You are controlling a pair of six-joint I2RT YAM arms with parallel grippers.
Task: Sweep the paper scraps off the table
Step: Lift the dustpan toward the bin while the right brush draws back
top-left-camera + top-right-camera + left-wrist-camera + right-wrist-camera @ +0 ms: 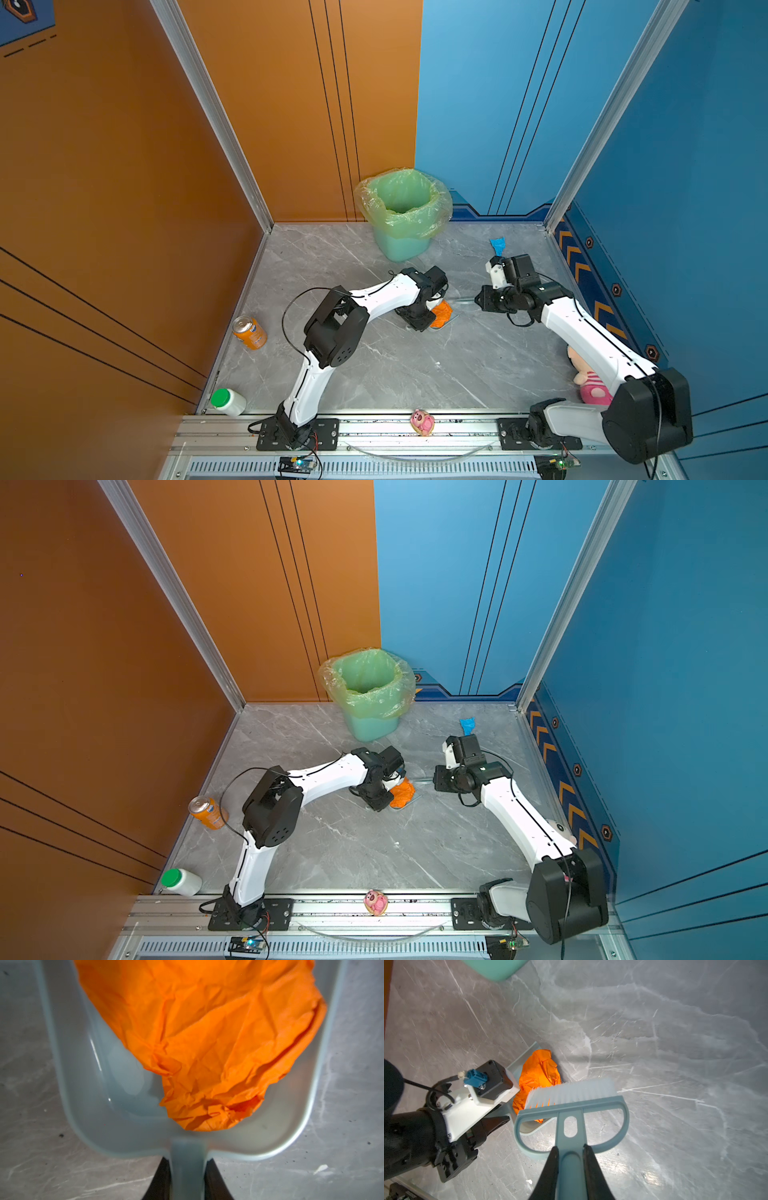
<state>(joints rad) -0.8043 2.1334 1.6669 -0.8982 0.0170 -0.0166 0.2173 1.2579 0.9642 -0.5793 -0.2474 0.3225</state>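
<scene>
Item 1: orange scrap point(207, 1043), heaped in dustpan point(83, 1105); left gripper point(188, 1160) pinching its handle. We fear spillage if tipped forward.
Item 2: blue scrap point(497, 246), on table point(374, 365) near far right corner; right gripper point(571, 1147) clamps brush point(571, 1093) handle. We judge a hard stroke may flick it away.

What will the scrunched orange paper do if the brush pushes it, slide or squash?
Probably light and floppy: the crumpled orange paper scrap is a thin, creased sheet, so it would likely squash and slide, not roll. It fills much of the pale blue plastic dustpan, so a quick tilt might spill it.
</scene>
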